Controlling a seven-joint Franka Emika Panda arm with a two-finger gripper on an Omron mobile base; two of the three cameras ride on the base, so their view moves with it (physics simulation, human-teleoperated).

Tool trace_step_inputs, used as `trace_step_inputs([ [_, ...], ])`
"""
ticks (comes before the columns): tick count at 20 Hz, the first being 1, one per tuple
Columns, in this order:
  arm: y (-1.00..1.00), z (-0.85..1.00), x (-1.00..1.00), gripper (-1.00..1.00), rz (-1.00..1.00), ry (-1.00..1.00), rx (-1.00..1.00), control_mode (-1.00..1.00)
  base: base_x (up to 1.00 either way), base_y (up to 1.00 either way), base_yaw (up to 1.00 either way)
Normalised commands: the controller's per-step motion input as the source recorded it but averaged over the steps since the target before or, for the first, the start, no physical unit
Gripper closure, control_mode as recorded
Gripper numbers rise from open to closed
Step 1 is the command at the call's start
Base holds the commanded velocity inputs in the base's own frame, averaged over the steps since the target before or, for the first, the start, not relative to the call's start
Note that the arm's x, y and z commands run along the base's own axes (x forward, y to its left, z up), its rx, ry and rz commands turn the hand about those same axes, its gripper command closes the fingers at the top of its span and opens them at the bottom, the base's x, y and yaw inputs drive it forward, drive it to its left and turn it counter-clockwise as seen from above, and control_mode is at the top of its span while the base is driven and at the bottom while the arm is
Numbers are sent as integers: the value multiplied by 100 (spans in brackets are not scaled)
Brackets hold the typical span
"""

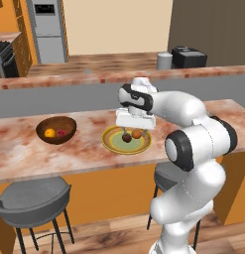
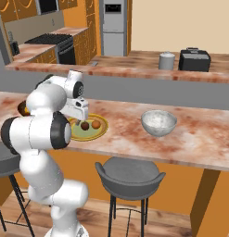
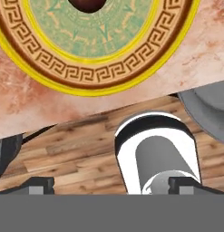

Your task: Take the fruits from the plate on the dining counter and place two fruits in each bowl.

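1. Hanging just above the plate [image 1: 114,141], the gripper [image 1: 132,130] points down short of its centre; its fingers are apart and hold nothing.
2. Two fruits lie on the green centre of the plate: the brown fruit [image 1: 127,138] and, touching or almost touching it on the side toward the grey bowl [image 2: 158,123], the orange fruit [image 1: 137,133].
3. The brown fruit lies ahead of the fingers, not directly below them. The orange fruit sits a little beside it. I cannot tell if the fingertips already reach the level of the fruit.
4. In the hand view the brown fruit [image 3: 87,4] is at the top edge, past the near rim of the plate [image 3: 131,72], so it is in front of the fingers and not yet between them.
5. The wood bowl [image 1: 56,130], well apart from the plate on the counter [image 1: 25,158], already holds two fruits, one yellow-orange [image 1: 49,132] and one pinkish-red [image 1: 61,132]. The grey bowl, on the other side of the plate, looks empty.
6. I judge each fruit to be light, firm and smooth, so it may roll or slip. It is best to close on the widest part, at the middle height, with the fingers on two opposite sides.
7. Because the two fruits are so close, one finger may push the orange one when the gripper goes down on the brown one.
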Motion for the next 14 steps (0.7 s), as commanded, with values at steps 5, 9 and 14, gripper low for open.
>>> trace_step_inputs([
  [5, -60, -25, 2, -100, -19, 20, 0, -100, 0, 0, 0],
  [9, -21, -21, 18, -100, -5, 6, 0, -100, 0, 0, 0],
  [14, -1, -14, 31, -100, 0, 0, -5, -100, 0, 0, 0],
])
